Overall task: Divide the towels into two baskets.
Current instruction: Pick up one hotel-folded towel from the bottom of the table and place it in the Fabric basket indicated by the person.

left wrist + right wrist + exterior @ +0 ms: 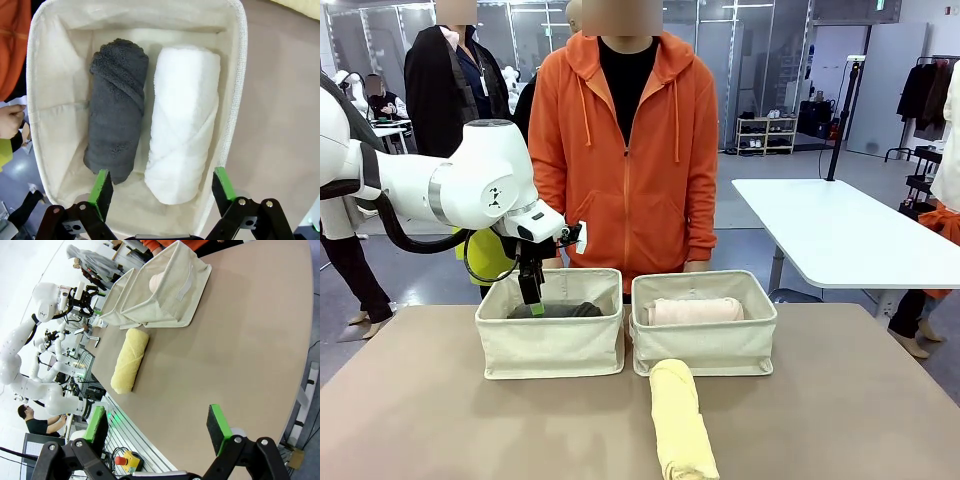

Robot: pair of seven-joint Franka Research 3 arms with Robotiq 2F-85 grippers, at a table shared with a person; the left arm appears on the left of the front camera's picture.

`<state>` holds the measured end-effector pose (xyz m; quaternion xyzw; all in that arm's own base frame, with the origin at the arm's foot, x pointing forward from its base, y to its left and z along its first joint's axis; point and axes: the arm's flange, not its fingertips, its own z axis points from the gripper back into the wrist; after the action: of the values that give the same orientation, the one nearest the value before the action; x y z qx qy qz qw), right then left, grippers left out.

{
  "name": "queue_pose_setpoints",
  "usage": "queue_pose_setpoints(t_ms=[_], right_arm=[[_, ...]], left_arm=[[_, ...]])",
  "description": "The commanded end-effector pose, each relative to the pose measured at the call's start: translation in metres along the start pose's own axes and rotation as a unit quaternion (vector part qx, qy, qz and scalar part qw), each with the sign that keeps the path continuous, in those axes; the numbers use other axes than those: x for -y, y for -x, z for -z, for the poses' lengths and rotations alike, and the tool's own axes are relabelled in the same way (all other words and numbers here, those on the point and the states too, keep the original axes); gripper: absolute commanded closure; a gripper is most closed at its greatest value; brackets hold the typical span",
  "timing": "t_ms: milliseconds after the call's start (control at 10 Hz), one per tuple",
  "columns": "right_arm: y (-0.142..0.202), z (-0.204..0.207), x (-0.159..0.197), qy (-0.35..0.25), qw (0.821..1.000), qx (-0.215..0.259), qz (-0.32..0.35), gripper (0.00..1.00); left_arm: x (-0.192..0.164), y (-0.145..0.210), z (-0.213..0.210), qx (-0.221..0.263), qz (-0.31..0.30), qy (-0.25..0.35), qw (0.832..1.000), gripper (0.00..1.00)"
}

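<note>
Left gripper (161,175) is hovering released over grey towel (117,110) and white towel (182,120) in basket (241,75), centre frame; right gripper (156,412) released, bottom edge.

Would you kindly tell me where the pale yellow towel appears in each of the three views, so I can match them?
Front view: the yellow towel lies on the table at bottom centre, before the right basket.
Left wrist view: a yellow sliver in the top right corner, probably it.
Right wrist view: left of centre, below the right basket.
Shared landmark: the left basket.
</note>
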<state>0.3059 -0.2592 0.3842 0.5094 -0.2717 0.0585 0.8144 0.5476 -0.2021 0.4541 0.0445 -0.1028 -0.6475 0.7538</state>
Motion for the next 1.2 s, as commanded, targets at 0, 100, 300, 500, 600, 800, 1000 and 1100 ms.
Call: queue_pose_setpoints(t_ms=[0,100,300,500,600,800,1000,1100], right_arm=[[0.001,-0.002,-0.005,0.001,1.0,-0.003,0.01,0.0],[0.001,-0.002,-0.005,0.001,1.0,-0.003,0.01,0.0],[0.001,-0.002,-0.005,0.001,1.0,-0.003,0.01,0.0],[0.001,-0.002,-0.005,0.001,1.0,-0.003,0.01,0.0],[0.001,-0.002,-0.005,0.001,1.0,-0.003,0.01,0.0],[0.001,-0.002,-0.005,0.001,1.0,-0.003,0.01,0.0],[0.001,-0.002,-0.005,0.001,1.0,-0.003,0.01,0.0],[0.001,-0.002,-0.005,0.001,1.0,-0.003,0.01,0.0]], left_arm=[[-0.002,0.002,-0.001,-0.004,0.003,-0.004,1.0,0.0],[0.0,0.0,0.0,0.0,0.0,0.0,1.0,0.0],[-0.001,0.014,-0.045,0.082,-0.106,0.088,0.987,0.0],[0.023,0.056,-0.077,0.107,-0.17,0.156,0.967,0.0],[0.033,0.078,-0.087,0.136,-0.204,0.199,0.949,0.0],[0.056,0.154,-0.106,0.243,-0.287,0.271,0.886,0.0],[0.082,0.242,-0.117,0.317,-0.391,0.28,0.817,0.0],[0.1,0.288,-0.12,0.357,-0.439,0.28,0.775,0.0]])
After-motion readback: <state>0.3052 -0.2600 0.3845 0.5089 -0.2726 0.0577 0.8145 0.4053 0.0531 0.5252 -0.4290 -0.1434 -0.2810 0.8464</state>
